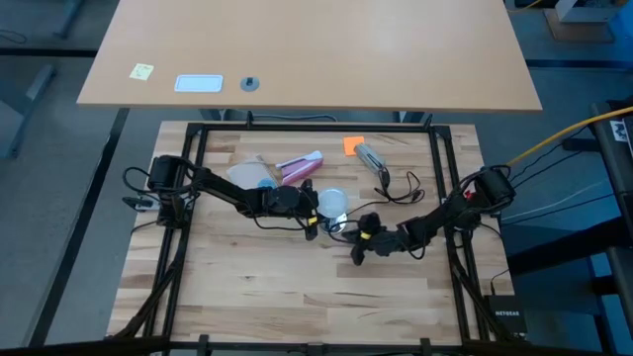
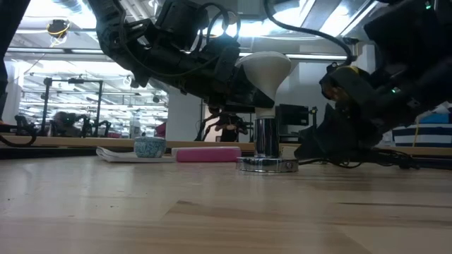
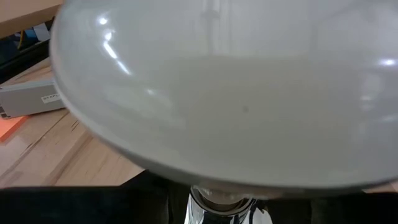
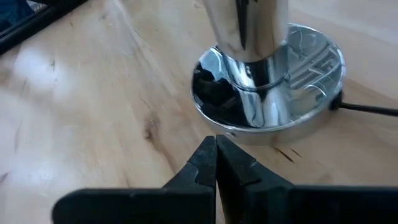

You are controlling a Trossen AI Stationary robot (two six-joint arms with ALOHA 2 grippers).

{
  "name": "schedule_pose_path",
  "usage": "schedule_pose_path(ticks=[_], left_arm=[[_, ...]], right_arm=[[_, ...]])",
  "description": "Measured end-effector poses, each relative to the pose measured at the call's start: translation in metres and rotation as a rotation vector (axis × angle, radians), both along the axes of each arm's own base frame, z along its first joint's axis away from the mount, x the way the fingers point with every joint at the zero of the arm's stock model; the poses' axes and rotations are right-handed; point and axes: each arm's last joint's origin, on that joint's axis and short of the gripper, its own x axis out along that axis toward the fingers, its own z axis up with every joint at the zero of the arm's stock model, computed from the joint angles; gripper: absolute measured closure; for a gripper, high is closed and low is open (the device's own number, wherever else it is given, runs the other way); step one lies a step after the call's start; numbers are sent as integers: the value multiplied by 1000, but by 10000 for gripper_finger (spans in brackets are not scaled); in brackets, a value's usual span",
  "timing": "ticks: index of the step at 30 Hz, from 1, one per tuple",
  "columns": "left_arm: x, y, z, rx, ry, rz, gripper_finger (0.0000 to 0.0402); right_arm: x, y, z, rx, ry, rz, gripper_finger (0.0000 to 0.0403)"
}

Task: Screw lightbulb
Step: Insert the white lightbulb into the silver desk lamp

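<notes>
The frosted-white lightbulb stands upright on the chrome socket, whose round base rests flat on the wooden table. My left gripper reaches in from the table's left and is part open around the lightbulb, which fills the left wrist view. My right gripper comes from the right and is shut. Its tips sit low over the table, a little short of the near rim of the socket's base, with nothing between them. My left gripper pinches the lightbulb's narrow neck, just under the globe and above the socket's top, between its two fingers. The fingers come nearly level from the table's left. The lightbulb stands upright with its lower end in the socket.
A pink-and-white tube, a small patterned cup and a pale plate lie behind the left arm. An orange piece, a grey box and a thin black cord lie at the far right. Bare wood lies toward the near edge.
</notes>
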Motion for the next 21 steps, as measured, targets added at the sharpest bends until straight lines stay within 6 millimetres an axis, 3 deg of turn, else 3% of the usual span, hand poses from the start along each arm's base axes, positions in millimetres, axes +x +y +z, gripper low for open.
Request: schedule_pose_path(ticks=[5, 12, 21], left_arm=[[0, 0, 0, 0, 0, 0, 251], [0, 0, 0, 0, 0, 0, 251], [0, 0, 0, 0, 0, 0, 251]], right_arm=[[10, 4, 7, 11, -13, 13, 398], [19, 8, 9, -33, 94, 15, 398], [23, 9, 12, -54, 103, -6, 398]])
